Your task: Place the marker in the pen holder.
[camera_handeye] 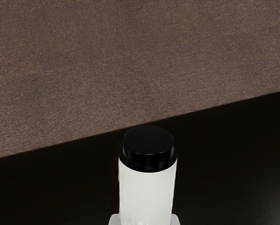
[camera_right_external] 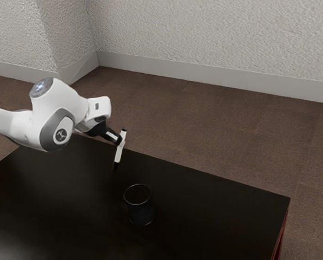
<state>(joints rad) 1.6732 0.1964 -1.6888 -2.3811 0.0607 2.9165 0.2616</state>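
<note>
Brown carpet (camera_right_external: 215, 124) and a pale, rough wall (camera_right_external: 204, 32) lie beyond the dark bench (camera_right_external: 221, 216). The claw (camera_right_external: 120, 141) is closed to the width of the white marker (camera_right_external: 118, 154), gripping it from two sides. The marker stands slightly tilted, one black end above the claw, the other below, well apart from the upright black pen holder (camera_right_external: 141, 212) on the bench.
</note>
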